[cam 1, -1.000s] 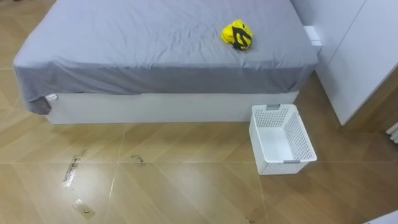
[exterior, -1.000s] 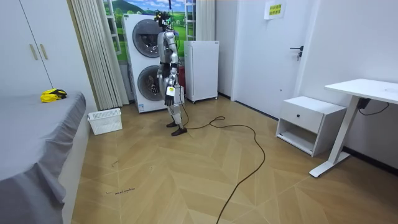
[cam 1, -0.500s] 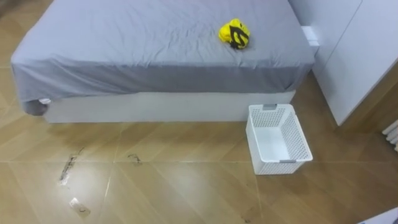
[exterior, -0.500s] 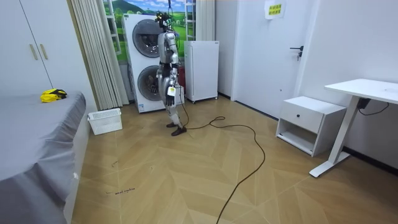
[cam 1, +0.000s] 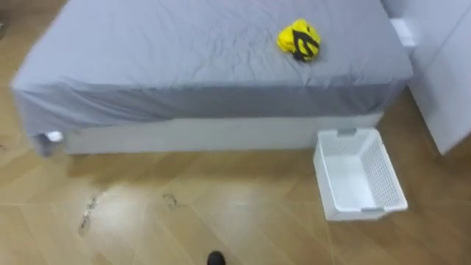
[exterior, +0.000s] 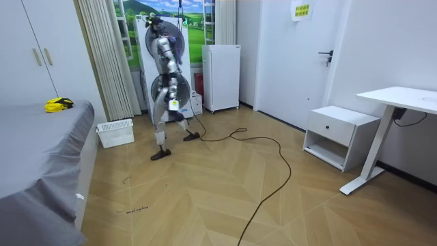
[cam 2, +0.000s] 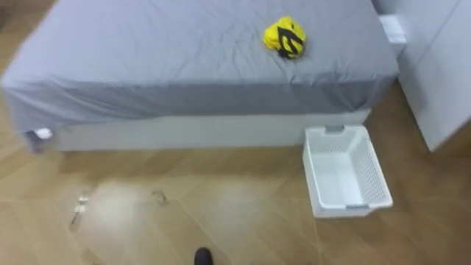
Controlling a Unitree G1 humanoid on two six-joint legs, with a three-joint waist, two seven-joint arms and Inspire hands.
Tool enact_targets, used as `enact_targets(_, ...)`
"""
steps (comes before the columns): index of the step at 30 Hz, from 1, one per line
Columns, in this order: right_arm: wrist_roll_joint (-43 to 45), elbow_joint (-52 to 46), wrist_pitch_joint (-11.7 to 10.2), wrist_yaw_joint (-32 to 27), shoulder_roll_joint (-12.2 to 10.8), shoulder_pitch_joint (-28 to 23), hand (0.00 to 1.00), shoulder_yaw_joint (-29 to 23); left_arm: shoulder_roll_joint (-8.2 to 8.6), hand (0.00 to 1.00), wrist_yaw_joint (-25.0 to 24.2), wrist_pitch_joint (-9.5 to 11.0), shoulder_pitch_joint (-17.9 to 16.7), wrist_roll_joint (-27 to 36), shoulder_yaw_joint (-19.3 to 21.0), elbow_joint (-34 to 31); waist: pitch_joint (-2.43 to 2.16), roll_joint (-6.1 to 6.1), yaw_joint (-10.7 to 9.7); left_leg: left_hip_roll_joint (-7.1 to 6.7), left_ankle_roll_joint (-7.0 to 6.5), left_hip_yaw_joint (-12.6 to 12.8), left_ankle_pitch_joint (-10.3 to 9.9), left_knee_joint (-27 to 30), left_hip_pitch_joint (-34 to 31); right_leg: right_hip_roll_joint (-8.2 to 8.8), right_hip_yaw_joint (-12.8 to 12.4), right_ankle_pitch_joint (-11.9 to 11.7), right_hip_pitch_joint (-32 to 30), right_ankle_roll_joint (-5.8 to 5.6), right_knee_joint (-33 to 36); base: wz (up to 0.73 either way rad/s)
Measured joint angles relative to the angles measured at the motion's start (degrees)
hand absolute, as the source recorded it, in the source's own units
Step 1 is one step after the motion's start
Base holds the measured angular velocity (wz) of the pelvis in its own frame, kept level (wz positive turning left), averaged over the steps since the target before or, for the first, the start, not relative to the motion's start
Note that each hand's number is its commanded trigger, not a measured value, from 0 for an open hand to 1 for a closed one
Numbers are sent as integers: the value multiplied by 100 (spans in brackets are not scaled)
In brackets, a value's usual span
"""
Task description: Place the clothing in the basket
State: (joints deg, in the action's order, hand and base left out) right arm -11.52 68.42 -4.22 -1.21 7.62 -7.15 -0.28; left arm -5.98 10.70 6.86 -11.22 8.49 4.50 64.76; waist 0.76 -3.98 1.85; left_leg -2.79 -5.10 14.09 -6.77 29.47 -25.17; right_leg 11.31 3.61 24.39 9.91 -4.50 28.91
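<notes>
Stands with legs apart in a stride on the parquet floor (cam 1: 221, 221), in front of the stacked washing machines (exterior: 145, 65), with a small white fridge (exterior: 222, 76) just beside them at 3 o'clock in the room view. Faces the bed (cam 1: 184, 66), well apart from it.

Looks down on the grey sheet and finds the task's thing there: a crumpled yellow garment (cam 1: 298, 39) with black markings, at 1 o'clock in the eye views, lying on the bed top by the near right corner. Finds the white laundry basket (cam 1: 392, 180) on the floor at 4 o'clock, just beside the bed's base and at about 5 o'clock from the garment, apart from it. Meets a white wardrobe (cam 1: 450, 81) at 3 o'clock, near the basket.

Cannot tell how far the left hand (exterior: 174, 104) is open, nor whether it has hold of anything: hangs at hip height and appears too small in the room view. Cannot tell for the right hand (exterior: 159, 102) either, low at 9 o'clock of the body.
</notes>
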Motion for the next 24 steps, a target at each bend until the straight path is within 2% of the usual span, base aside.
enact_targets(1, -4, -18, 0, -94, -15, -19, 0, 15, -45, 0, 30, 115, 81, 76, -10, -10, -4, -18, 12, -43, -40, 88, -272, 30, 296, 115, -38, -531, -264, 11, 916, -17)
enact_targets(2, -5, -67, 1, -140, -20, -44, 0, -3, -55, 0, 49, 157, 115, 90, -8, -23, -24, 5, 11, -70, -60, 89, -380, -3, 478, 147, -33, -950, -380, 10, 1304, -10)
enact_targets(3, -18, -212, 3, -202, -21, -77, 0, -26, -55, 0, 108, 225, 159, 79, -24, -68, -58, 76, 15, -101, -102, 75, -549, -184, 875, 178, -27, -1970, -619, 91, 1953, -7)
enact_targets(4, -39, -455, 2, -261, -29, -63, 0, -99, -35, 0, 168, 260, 204, 46, -16, -127, -70, 171, 33, -102, -111, -37, -672, -412, 1237, 120, 10, -2037, -982, 227, 2557, -14)
enact_targets(5, -44, -607, -1, -277, -32, -57, 0, -109, -31, 0, 174, 283, 216, 7, -12, -132, -69, 219, 52, -93, -106, -69, -711, -538, 1424, 56, 56, -1777, -1220, 294, 2798, -27)
enact_targets(6, -96, -912, -3, -312, -35, 11, 0, -107, -15, 0, 175, 291, 216, -62, -16, -140, -57, 325, 65, -95, -91, -302, -738, -816, 1799, -159, 238, -1248, -1628, 441, 2979, -31)
enact_targets(7, -142, -1234, -1, -365, -47, 66, 0, -107, -7, 0, 172, 289, 221, -152, -21, -212, -39, 424, 31, -70, -65, -642, -762, -1065, 2150, -431, 470, -849, -2016, 552, 2748, -22)
enact_targets(8, -161, -1370, -6, -407, -57, 100, 0, -103, -16, 0, 164, 289, 200, -190, -20, -216, -29, 458, 28, -62, -57, -825, -773, -1161, 2308, -575, 609, -724, -2190, 583, 2520, 0)
enact_targets(9, -176, -1568, -24, -524, -82, 172, 0, -97, -33, 0, 160, 287, 213, -189, -33, -214, -8, 500, -23, -59, -51, -1148, -806, -1329, 2598, -814, 819, -635, -2493, 590, 1807, 41)
enact_targets(10, -163, -1612, -97, -654, -92, 227, 0, -113, -42, 0, 161, 282, 228, -184, -141, -247, -10, 478, -105, -56, -38, -1387, -880, -1460, 2838, -916, 937, -694, -2717, 600, 928, 60)
enact_targets(11, -164, -1630, -114, -722, -88, 231, 0, -125, -47, 0, 157, 282, 219, -180, -206, -272, -12, 468, -151, -49, -28, -1508, -916, -1531, 2953, -928, 959, -793, -2792, 581, 458, 84)
enact_targets(12, -176, -1656, -125, -870, -72, 226, 0, -165, -34, 0, 146, 277, 181, -181, -382, -291, -21, 472, -149, 17, 19, -1566, -1012, -1717, 3219, -922, 979, -1295, -2888, 630, -435, 83)
enact_targets(13, -214, -1679, -136, -1019, -73, 223, 0, -218, -20, 0, 136, 240, 146, -181, -504, -291, -23, 526, -148, 158, 93, -1599, -1118, -1798, 3492, -930, 1085, -1933, -2917, 639, -983, 73)
enact_targets(14, -223, -1731, -141, -1091, -81, 218, 0, -226, -25, 0, 136, 231, 94, -180, -528, -291, -38, 536, -135, 222, 142, -1613, -1175, -1807, 3591, -951, 1085, -2192, -2914, 692, -1170, 53)
enact_targets(15, -205, -1912, -215, -1196, -93, 217, 0, -245, -51, 0, 133, 224, -15, -174, -527, -281, -97, 488, -118, 310, 303, -1577, -1308, -1724, 3636, -1013, 1089, -2488, -2873, 937, -1170, 26)
enact_targets(16, -184, -2110, -307, -1259, -76, 260, 0, -318, -49, 0, 112, 211, -180, -135, -527, -268, -97, 630, -64, 451, 544, -1506, -1423, -1642, 3655, -1140, 1182, -2482, -2829, 1106, -959, 13)
enact_targets(17, -175, -2218, -348, -1306, -66, 299, 0, -352, -53, 0, 92, 209, -225, -129, -524, -268, -74, 681, -18, 535, 622, -1405, -1417, -1594, 3686, -1185, 1220, -2451, -2812, 1130, -817, 9)
enact_targets(18, -124, -2425, -384, -1420, -58, 355, 0, -368, -87, 0, 86, 205, -293, -129, -518, -266, -65, 677, 45, 606, 846, -1251, -1398, -1549, 3673, -1164, 1102, -2264, -2804, 1163, -639, 47)
enact_targets(19, -107, -2595, -401, -1517, -69, 392, 0, -460, -128, 0, 87, 205, -296, -132, -526, -289, -53, 673, -1, 696, 922, -1142, -1405, -1781, 3551, -1127, 742, -2216, -2804, 1101, -459, 80)
enact_targets(20, -120, -2653, -400, -1555, -64, 381, 0, -534, -147, 0, 89, 220, -274, -131, -531, -308, -42, 675, -20, 736, 946, -1061, -1315, -2015, 3525, -1091, 725, -2196, -2836, 1067, -266, 97)
enact_targets(21, -147, -2702, -380, -1618, -40, 386, 0, -610, -181, 0, 105, 249, -239, -151, -483, -455, 13, 604, 57, 730, 717, -804, -996, -1995, 3519, -1012, 884, -1993, -3034, 853, 291, 53)
enact_targets(22, -135, -2784, -357, -1622, -64, 390, 0, -532, -272, 0, 145, 267, -396, -137, -420, -506, -50, 449, 166, 706, 804, -573, -1063, -1711, 3517, -972, 979, -1983, -3038, 896, 27, 17)
enact_targets(23, -124, -2921, -323, -1619, -62, 376, 0, -506, -294, 0, 165, 246, -459, -115, -408, -502, -57, 406, 196, 699, 836, -463, -1161, -1515, 3515, -993, 1094, -1977, -2968, 1015, -195, -19)
enact_targets(24, -89, -3215, -315, -1636, -35, 377, 0, -503, -233, 0, 205, 158, -590, -105, -407, -497, -60, 516, 167, 842, 833, -309, -1364, -948, 3412, -1095, 1222, -1907, -2786, 1177, -310, -29)
